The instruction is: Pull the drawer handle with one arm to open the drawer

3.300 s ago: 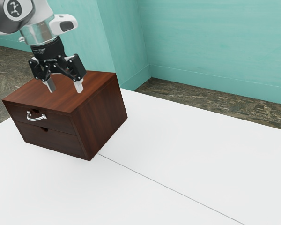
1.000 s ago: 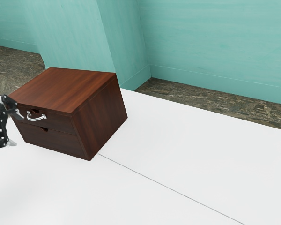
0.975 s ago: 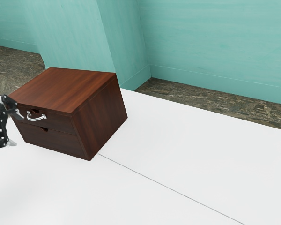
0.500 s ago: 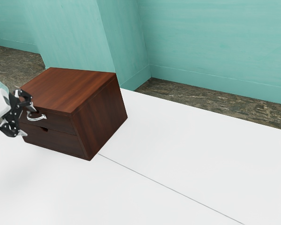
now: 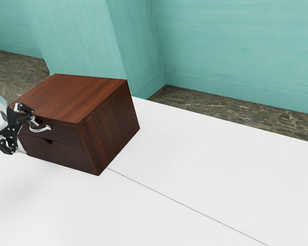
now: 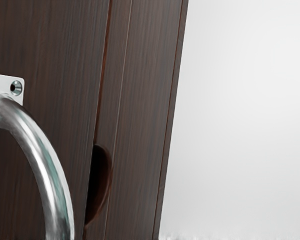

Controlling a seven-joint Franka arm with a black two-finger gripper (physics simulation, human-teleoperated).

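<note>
Plainly, the tool [image 5: 16, 130] hangs with its jaws spread apart, just at nine o'clock of the silver drawer handle [image 5: 39, 127] on the shut top drawer [image 5: 66, 134] of the wooden cabinet [image 5: 77, 100], which stands at the nine o'clock side of the white counter [image 5: 195, 179]. The likeliest failure, I judge, is closing short, so that the fingers only clip the curved bar and slip off on the pull, or else a firm pull dragging the whole cabinet across the counter instead of sliding the drawer out. Nothing stands between tool and handle; the lower drawer [image 5: 56, 152] with its finger notch [image 6: 99, 185] sits at six o'clock of the handle, and the teal wall [image 5: 236, 41] lies well apart at twelve o'clock.
</note>
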